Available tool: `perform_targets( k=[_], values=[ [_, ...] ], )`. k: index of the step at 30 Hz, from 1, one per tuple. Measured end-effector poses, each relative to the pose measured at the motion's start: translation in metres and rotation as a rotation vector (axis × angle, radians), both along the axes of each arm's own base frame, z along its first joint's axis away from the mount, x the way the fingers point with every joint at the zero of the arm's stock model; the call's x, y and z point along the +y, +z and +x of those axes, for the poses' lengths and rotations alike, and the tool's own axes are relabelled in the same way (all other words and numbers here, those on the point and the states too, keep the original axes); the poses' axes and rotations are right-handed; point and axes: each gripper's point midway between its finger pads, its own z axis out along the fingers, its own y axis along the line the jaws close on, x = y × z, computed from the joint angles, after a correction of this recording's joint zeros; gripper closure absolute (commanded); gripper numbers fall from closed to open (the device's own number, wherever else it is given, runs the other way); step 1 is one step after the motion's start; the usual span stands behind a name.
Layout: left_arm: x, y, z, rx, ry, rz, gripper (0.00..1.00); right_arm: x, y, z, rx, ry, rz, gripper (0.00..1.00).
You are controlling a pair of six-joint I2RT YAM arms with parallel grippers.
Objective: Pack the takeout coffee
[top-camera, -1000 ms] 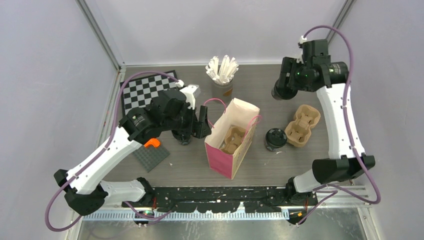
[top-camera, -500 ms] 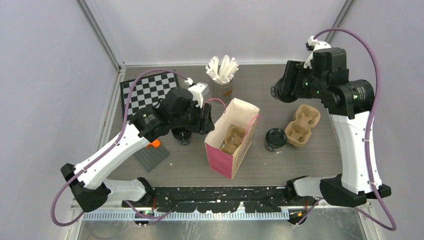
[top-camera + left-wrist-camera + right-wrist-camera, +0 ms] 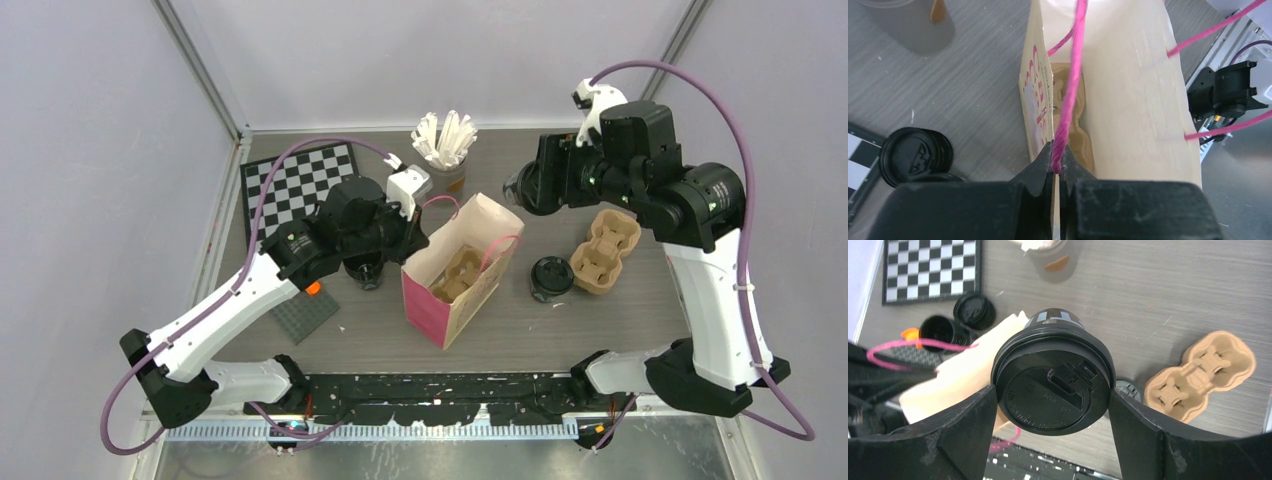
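Left gripper [image 3: 1057,167] pinches the cord handle [image 3: 1071,85] of the pink paper bag [image 3: 425,305]. Right gripper [image 3: 1052,405] clamps a lidded coffee cup [image 3: 1050,370], raised just beyond the bag's far right corner. Held by one handle, the bag may lean or fold. The cup could then snag the rim, miss the pulp carrier [image 3: 455,278] inside, and tip.

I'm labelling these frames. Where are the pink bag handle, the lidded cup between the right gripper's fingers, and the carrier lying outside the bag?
Handle [image 3: 1070,100]: left wrist view, mid-cord above the pinch.
Cup [image 3: 1053,390]: right wrist view, centre of its lid.
Carrier [image 3: 603,250]: top view, middle of its body.
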Motion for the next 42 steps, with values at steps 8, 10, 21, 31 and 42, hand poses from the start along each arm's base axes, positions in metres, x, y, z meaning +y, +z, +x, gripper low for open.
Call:
perform_targets(
  k=[8, 10, 21, 31, 42],
  values=[
    [-0.004, 0.014, 0.016, -0.182, -0.059, 0.017, 0.70, 0.014, -0.031, -0.030, 0.086, 0.124, -0.018, 0.26],
    [-0.004, 0.017, 0.019, -0.206, -0.053, 0.022, 0.55, 0.016, -0.035, -0.033, 0.098, 0.139, -0.021, 0.27],
    [0.028, 0.036, 0.005, -0.061, 0.139, -0.026, 0.39, 0.044, -0.055, -0.046, 0.155, 0.242, -0.035, 0.27],
    [0.070, 0.050, -0.040, 0.255, 0.388, -0.159, 0.40, 0.063, -0.063, -0.052, 0.169, 0.305, -0.072, 0.27],
    [0.047, -0.002, -0.036, 0.496, 0.490, -0.051, 0.48, 0.076, -0.073, -0.052, 0.163, 0.328, -0.077, 0.27]
  ],
)
